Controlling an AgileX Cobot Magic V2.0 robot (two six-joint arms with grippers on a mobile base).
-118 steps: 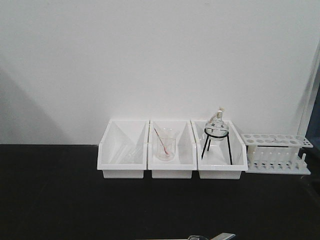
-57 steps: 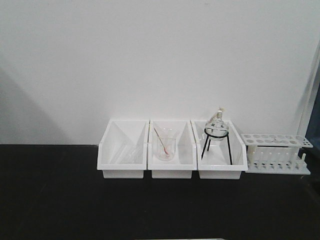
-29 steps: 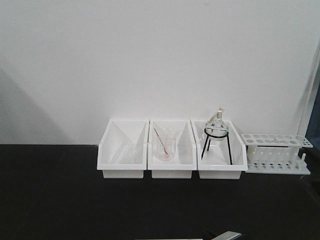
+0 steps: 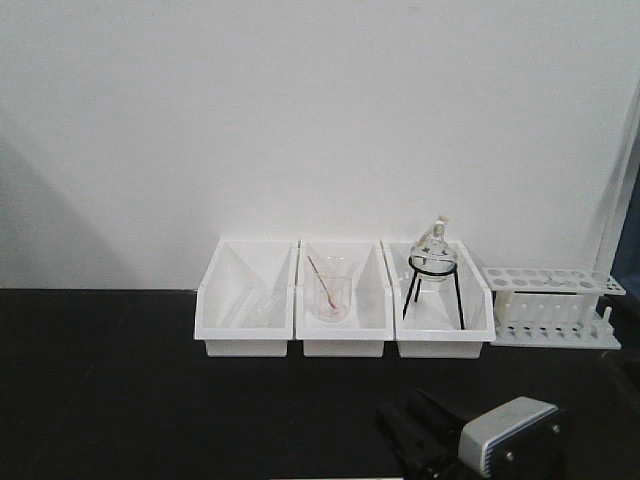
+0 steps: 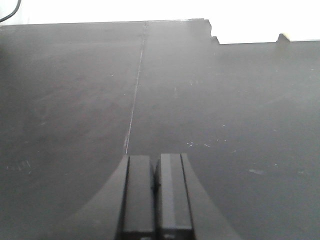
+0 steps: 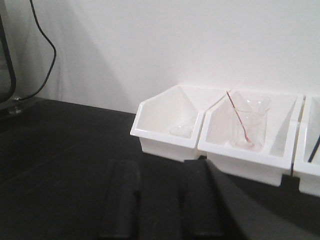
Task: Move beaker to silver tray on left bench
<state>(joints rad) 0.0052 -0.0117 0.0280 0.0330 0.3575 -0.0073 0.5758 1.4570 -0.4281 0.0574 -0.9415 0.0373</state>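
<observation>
Materials and finishes around my two pincers.

The bench [image 4: 110, 400] under me is matt black, smooth, with a fine seam and faint pale scuffs in my left wrist view. At twelve o'clock stand three bins [image 4: 345, 300] of glossy white plastic. The middle one holds a clear glass beaker with a pink-red rod [image 4: 331, 292]; the bin at one o'clock holds a clear glass flask [image 4: 434, 255] on a thin black tripod that looks like metal. At two o'clock, the tube rack [image 4: 553, 308] is white plastic. My left gripper [image 5: 156, 192] has matt dark fingers; my right gripper [image 6: 160, 200] likewise, its housing [image 4: 510, 432] matt silver-grey above black. The wall [image 4: 300, 120] is plain matt white.
</observation>
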